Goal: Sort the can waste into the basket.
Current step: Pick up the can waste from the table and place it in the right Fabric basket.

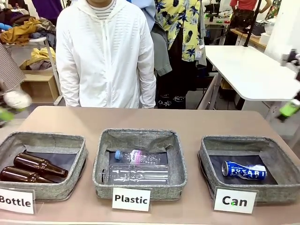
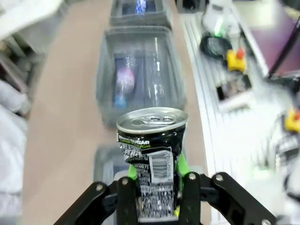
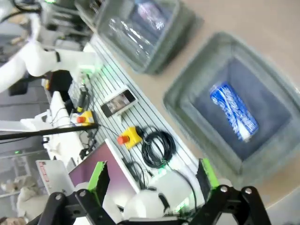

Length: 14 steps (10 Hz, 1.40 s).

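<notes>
Crumpled dark can (image 2: 152,154) in left pincer (image 2: 157,187)

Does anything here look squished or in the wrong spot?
Yes. The blue can lying in the Can basket is dented and crumpled. The dark can clamped in the left tool looks creased too, and it is not in a basket yet. The bottles sit in their matching baskets.

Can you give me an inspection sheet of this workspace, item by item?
Surface: brown table, three grey baskets in a row.
Job's things: blue can lying in the Can basket; dark can held upright.
Clutter: brown glass bottles in Bottle basket; clear plastic bottles in Plastic basket.
Grippers: left gripper jaws shut on dark can; right gripper jaws open, empty.
Cables: black coil beside the table.
Surroundings: person standing at far side.
</notes>
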### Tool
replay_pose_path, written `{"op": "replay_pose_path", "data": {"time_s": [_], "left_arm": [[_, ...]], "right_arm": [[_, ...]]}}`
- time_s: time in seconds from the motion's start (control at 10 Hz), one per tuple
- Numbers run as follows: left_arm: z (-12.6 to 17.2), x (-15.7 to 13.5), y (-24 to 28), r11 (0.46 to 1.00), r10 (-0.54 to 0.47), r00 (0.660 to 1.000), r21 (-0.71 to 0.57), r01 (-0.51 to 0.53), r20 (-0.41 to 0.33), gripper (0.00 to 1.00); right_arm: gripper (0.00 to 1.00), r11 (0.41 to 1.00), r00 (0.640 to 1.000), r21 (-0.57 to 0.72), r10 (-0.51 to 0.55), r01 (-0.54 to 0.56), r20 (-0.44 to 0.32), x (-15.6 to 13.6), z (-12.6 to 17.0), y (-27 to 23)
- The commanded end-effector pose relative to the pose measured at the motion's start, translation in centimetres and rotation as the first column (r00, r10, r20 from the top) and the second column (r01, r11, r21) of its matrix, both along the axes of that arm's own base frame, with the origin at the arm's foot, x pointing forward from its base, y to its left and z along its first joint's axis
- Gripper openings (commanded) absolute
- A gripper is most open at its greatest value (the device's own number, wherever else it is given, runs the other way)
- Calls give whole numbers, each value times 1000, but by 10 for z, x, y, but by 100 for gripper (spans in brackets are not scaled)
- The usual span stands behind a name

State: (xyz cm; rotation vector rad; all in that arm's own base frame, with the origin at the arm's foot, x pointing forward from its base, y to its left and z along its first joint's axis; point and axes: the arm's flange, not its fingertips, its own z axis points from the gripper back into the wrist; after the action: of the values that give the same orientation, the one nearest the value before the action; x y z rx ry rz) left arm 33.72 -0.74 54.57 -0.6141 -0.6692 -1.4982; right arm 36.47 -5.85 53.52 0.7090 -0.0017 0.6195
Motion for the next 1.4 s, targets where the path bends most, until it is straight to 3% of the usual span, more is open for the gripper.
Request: {"op": "replay_pose_path", "data": {"time_s": [0.0, 0.1, 0.3, 0.7, 0.8, 0.9, 1.0, 1.1, 1.2, 1.3], "left_arm": [[21, 11, -108, 998, -9, 999, -63, 12, 53, 33], [27, 15, -167, 991, -119, 993, -63, 120, 24, 33], [32, 24, -309, 970, -244, 969, 10, 243, 36, 33], [-12, 51, -544, 968, -250, 962, 36, 248, 112, 33], [-27, 56, -584, 969, -247, 964, 46, 244, 98, 33], [-46, 54, -617, 959, -280, 958, 55, 277, 59, 33], [-66, 48, -644, 947, -316, 948, 82, 312, 45, 33], [-80, 40, -663, 931, -349, 935, 134, 340, 53, 33], [-83, 37, -671, 923, -369, 926, 149, 355, 84, 33], [-99, 33, -631, 948, -312, 947, 93, 306, 69, 33]], "right_arm": [[100, 981, 984, -97, -171, 166, -46, -30, 5, -46], [100, 958, 958, -74, -283, 279, -52, -40, 1, -74], [100, 887, 886, -53, -461, 458, -56, -59, -15, -111], [100, 846, 845, 33, -528, 532, -79, -98, -49, -151], [100, 844, 845, 67, -526, 532, -93, -103, -57, -156], [100, 812, 816, 90, -570, 577, -93, -105, -64, -162], [100, 852, 848, 14, -518, 523, -110, -99, -51, -158], [100, 852, 848, 14, -518, 523, -110, -99, -51, -158], [100, 852, 848, 14, -518, 523, -110, -99, -51, -158], [100, 852, 848, 14, -518, 523, -110, -99, -51, -158]]}}
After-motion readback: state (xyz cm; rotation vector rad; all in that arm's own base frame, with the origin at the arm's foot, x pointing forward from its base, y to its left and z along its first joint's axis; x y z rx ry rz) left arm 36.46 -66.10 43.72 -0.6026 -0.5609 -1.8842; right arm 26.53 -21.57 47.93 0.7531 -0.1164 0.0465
